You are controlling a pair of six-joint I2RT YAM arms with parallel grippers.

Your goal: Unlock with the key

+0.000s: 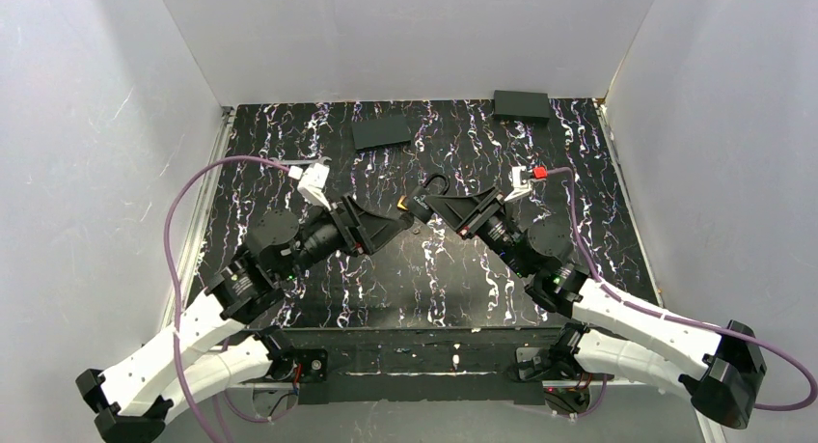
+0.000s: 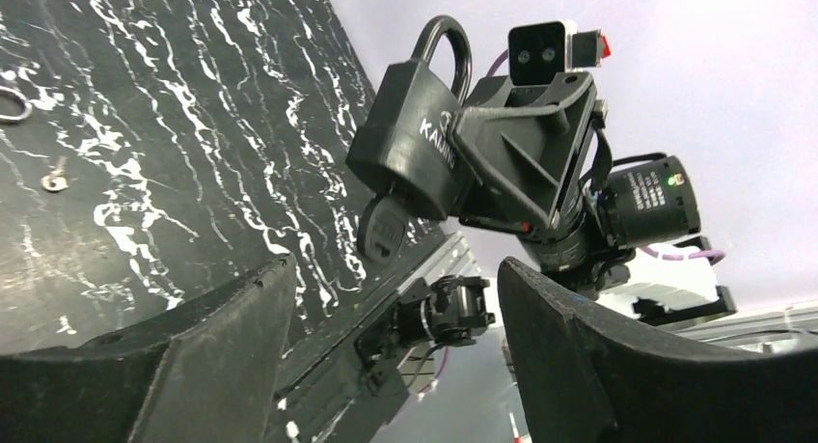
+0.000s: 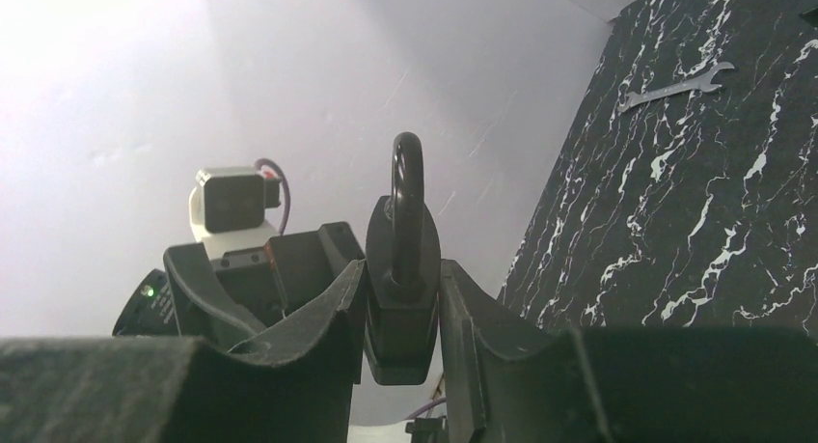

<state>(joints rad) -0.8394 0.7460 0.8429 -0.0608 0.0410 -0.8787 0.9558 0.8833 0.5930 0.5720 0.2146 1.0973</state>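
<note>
Jaws, left: wide apart, nothing between them. Jaws, right: closed on the body of the padlock [image 2: 410,139], which is held off the table [image 2: 145,124].

The key [image 2: 381,229] sits in the keyhole on the padlock's underside, black head hanging out, just ahead of the empty left gripper [image 2: 395,269]. The right gripper [image 3: 403,298] clamps the body with the shackle [image 3: 407,173] up. The shackle looks seated, so I judge the lock not yet open.

Step in hand, as I read it: key inserted, turn pending. Next I need the left fingers on the head, squarely, then a twist while the right holds firm.

Writing: white lettering on the padlock face, starting "KAI"; I cannot read the rest. A wrench [image 3: 675,88] lies on the table, well apart.
</note>
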